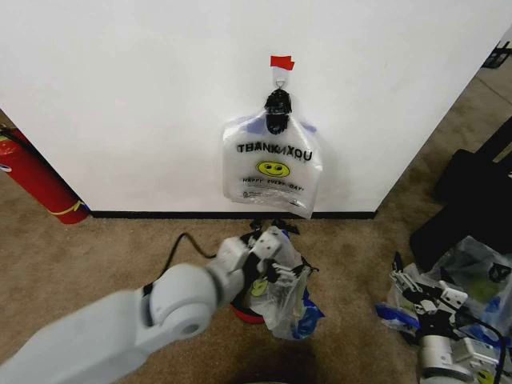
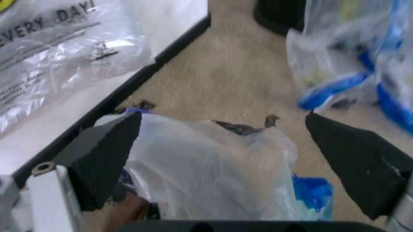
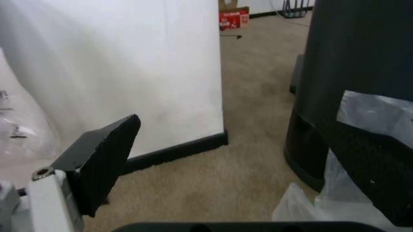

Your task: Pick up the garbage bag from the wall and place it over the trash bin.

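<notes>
A garbage bag [image 1: 274, 164] hangs on the wall [image 1: 144, 96]. My left hand [image 1: 276, 260], fingers apart, is over the bagged trash bin [image 1: 248, 310]. My right hand [image 1: 420, 292] waits open, low by the floor.

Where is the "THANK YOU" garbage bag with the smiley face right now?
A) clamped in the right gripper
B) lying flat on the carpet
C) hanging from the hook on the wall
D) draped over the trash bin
C: the garbage bag hangs from the hook on the wall.
</notes>
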Motion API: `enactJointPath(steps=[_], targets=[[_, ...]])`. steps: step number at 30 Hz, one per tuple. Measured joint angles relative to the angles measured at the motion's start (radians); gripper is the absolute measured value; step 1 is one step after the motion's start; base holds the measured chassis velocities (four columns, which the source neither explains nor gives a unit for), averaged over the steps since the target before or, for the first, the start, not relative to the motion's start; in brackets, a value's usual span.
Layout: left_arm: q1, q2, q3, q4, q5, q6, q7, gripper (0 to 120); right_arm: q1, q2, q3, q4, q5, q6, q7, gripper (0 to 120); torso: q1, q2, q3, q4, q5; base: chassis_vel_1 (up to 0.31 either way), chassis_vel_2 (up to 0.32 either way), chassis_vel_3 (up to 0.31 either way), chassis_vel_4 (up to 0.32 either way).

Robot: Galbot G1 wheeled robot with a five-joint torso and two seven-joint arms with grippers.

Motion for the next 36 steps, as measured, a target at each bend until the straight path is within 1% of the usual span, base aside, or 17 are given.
enactJointPath(steps=[2,4,5,9,11,13,16,17,19,21,24,25,27,28,32,33,36], targets=[[-0.061,-0.02,0.05,0.02,-0.026,0.008,-0.023,100,-0.004,0.002,0.001,-0.008,0.001,0.003,0.0,100,0.0,0.0,0.0,-0.0001,0.0001,0.0,0.0,0.0,0.0],[-0.067,-0.023,0.056,0.022,-0.028,0.008,-0.025,100,-0.005,0.002,0.001,-0.009,0.001,0.004,0.0,100,0.0,0.0,0.0,-0.0001,0.0001,0.0,0.0,0.0,0.0],[-0.092,-0.029,0.089,0.026,-0.04,0.009,-0.028,100,-0.008,0.003,-0.001,-0.014,0.0,0.006,-0.001,100,0.0,0.0,0.0,0.0001,-0.0002,0.0,0.0,0.0,0.0],[-0.12,-0.05,0.156,0.039,-0.044,0.008,-0.033,100,-0.008,0.0,-0.004,-0.019,-0.022,0.014,-0.007,100,0.0,0.0,0.0,0.0006,-0.0001,0.0,0.0,0.0,0.0],[-0.12,-0.05,0.156,0.039,-0.044,0.008,-0.033,100,-0.008,0.0,-0.004,-0.019,-0.022,0.014,-0.007,100,0.0,0.0,0.0,0.0006,-0.0001,0.0,0.0,0.0,0.0],[-0.123,-0.086,0.187,0.082,-0.01,0.004,-0.033,99,-0.006,0.0,-0.006,-0.016,-0.022,0.015,-0.007,100,0.0,0.0,0.0,0.0002,-0.0002,0.0,0.0,0.0,0.0],[-0.119,-0.112,0.2,0.115,0.014,-0.005,-0.043,96,-0.012,0.002,-0.005,-0.01,-0.018,0.016,-0.008,100,0.0,0.0,0.0,0.0002,-0.0002,0.0,0.0,0.0,0.0],[-0.119,-0.114,0.205,0.123,0.029,-0.017,-0.043,91,-0.018,0.002,-0.002,-0.006,-0.013,0.017,-0.008,100,0.0,0.0,0.0,0.0001,-0.0002,0.0,0.0,0.0,0.0],[-0.119,-0.113,0.208,0.125,0.034,-0.022,-0.043,91,-0.02,0.001,0.0,-0.005,-0.012,0.017,-0.008,100,0.0,0.0,0.0,0.0001,-0.0002,0.0,0.0,0.0,0.0],[-0.122,-0.099,0.223,0.127,0.045,-0.03,-0.039,80,-0.027,-0.001,0.005,-0.005,-0.012,0.025,-0.012,100,0.0,0.0,0.0,0.0002,-0.0002,0.0,0.0,0.0,0.0],[-0.122,-0.083,0.237,0.126,0.047,-0.018,-0.036,70,-0.026,-0.003,0.005,-0.002,-0.012,0.026,-0.012,100,0.0,0.0,0.0,0.0003,-0.0001,0.0,0.0,0.0,0.0],[-0.121,-0.078,0.244,0.126,0.05,-0.007,-0.037,64,-0.021,-0.003,0.005,0.002,-0.012,0.024,-0.012,100,0.0,0.0,0.0,0.0003,-0.0002,0.0,0.0,0.0,0.0],[-0.121,-0.078,0.244,0.126,0.051,-0.006,-0.037,62,-0.02,-0.004,0.005,0.003,-0.012,0.024,-0.011,100,0.0,0.0,0.0,0.0002,-0.0002,0.0,0.0,0.0,0.0],[-0.12,-0.075,0.247,0.126,0.055,-0.001,-0.039,55,-0.014,-0.005,0.003,0.01,-0.013,0.019,-0.011,100,0.0,0.0,0.0,0.0003,-0.0002,0.0,0.0,0.0,0.0],[-0.118,-0.07,0.243,0.131,0.073,0.0,-0.05,36,-0.003,-0.007,-0.006,0.019,-0.019,0.008,-0.008,100,0.0,0.0,0.0,0.0003,-0.0002,0.0,0.0,0.0,0.0],[-0.118,-0.07,0.243,0.131,0.073,0.0,-0.05,36,-0.003,-0.007,-0.006,0.019,-0.019,0.008,-0.008,100,0.0,0.0,0.0,0.0003,-0.0002,0.0,0.0,0.0,0.0],[-0.109,-0.064,0.229,0.125,0.073,0.0,-0.054,26,-0.002,-0.007,-0.015,0.013,-0.024,0.008,-0.008,100,0.0,0.0,0.0,0.0002,-0.0003,0.0,0.0,0.0,0.0]])
